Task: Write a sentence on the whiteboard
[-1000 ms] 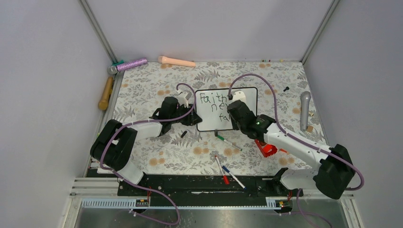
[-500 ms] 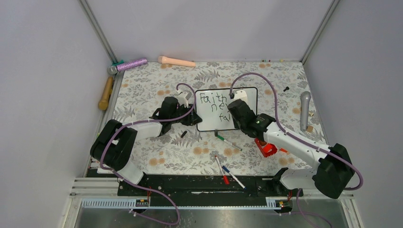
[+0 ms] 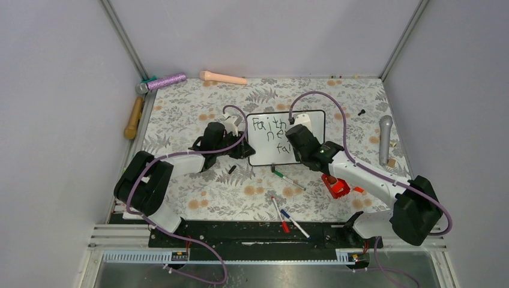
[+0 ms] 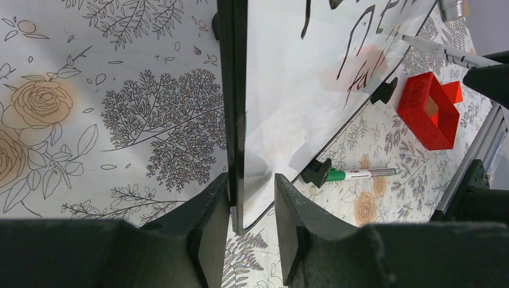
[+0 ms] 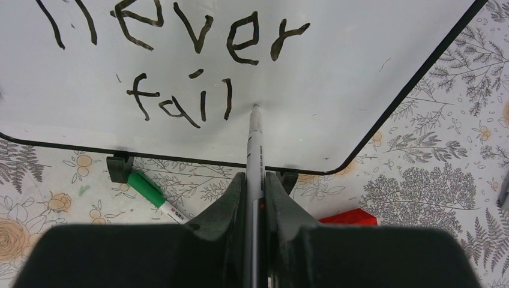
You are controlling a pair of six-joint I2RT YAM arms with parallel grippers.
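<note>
The whiteboard [image 3: 264, 150] stands tilted on the floral table. The sentence [image 3: 271, 129] on it reads "Faith", "never", "fail" in black; the right wrist view shows "never" and "fail" [image 5: 180, 103]. My left gripper [image 3: 243, 149] is shut on the board's near left corner [image 4: 240, 120], one finger on each side [image 4: 252, 180]. My right gripper [image 3: 295, 135] is shut on a grey marker [image 5: 254, 144]. The marker's tip touches the board [image 5: 360, 60] just right of "fail". The marker also shows in the left wrist view [image 4: 444, 51].
A green-capped marker [image 3: 288, 179] lies in front of the board, an open red box [image 3: 336, 186] to its right. Red and blue markers [image 3: 287, 219] lie near the front edge. A grey microphone [image 3: 385, 138], a purple one [image 3: 163, 81], a peach cylinder [image 3: 222, 77] and a wooden handle [image 3: 133, 117] line the edges.
My right arm has shifted a little, its elbow moving left and the wrist slightly back over the board. The left arm and the board have not moved.
</note>
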